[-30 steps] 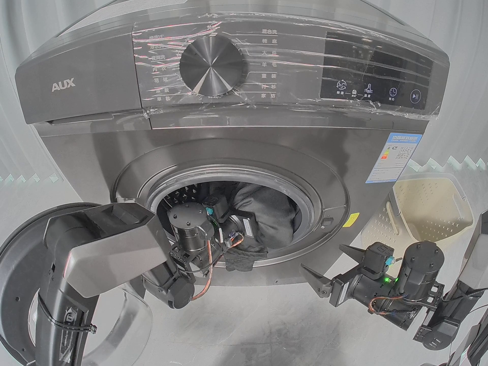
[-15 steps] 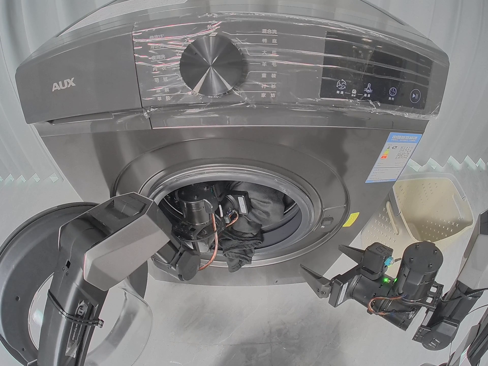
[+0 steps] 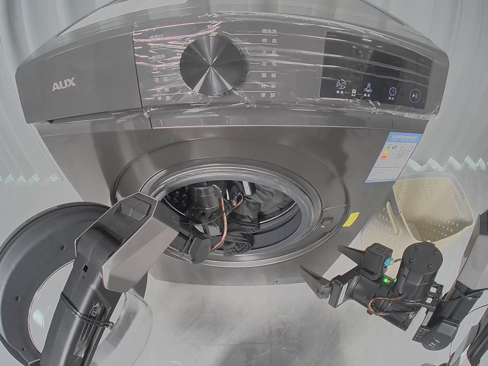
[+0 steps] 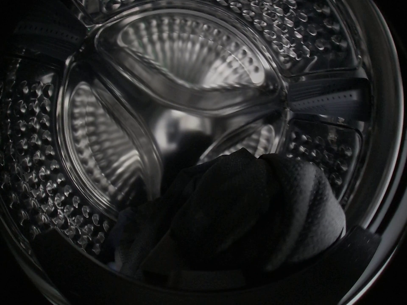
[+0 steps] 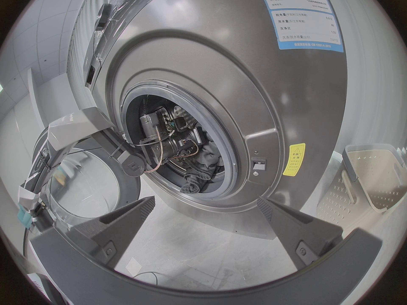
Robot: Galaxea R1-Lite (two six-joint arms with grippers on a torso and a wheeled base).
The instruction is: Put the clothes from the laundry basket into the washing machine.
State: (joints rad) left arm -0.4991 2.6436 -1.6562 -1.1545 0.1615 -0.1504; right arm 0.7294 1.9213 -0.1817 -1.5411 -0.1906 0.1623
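Note:
My left arm reaches through the washing machine's round opening [image 3: 310, 199]. Its gripper [image 3: 244, 191] is inside the drum, shut on a dark garment [image 3: 238, 236] whose tail droops over the door seal. In the left wrist view the garment [image 4: 254, 208] bunches up close in front of the perforated steel drum [image 4: 190, 64]. From the right wrist view, the same garment [image 5: 198, 178] hangs at the opening's lower lip. My right gripper [image 3: 322, 258] hovers open and empty in front of the machine, low and to the right of the opening. The cream laundry basket [image 3: 432, 204] stands to the machine's right.
The machine's round door [image 3: 30, 260] is swung open on the left, beside my left arm. Grey floor [image 3: 254, 321] lies in front of the machine. The basket [image 5: 373, 178] leans close to the machine's right side, and I see no clothes inside.
My left arm has pushed further into the drum, taking the dark garment with it; less cloth hangs over the seal. The right arm has stayed put.

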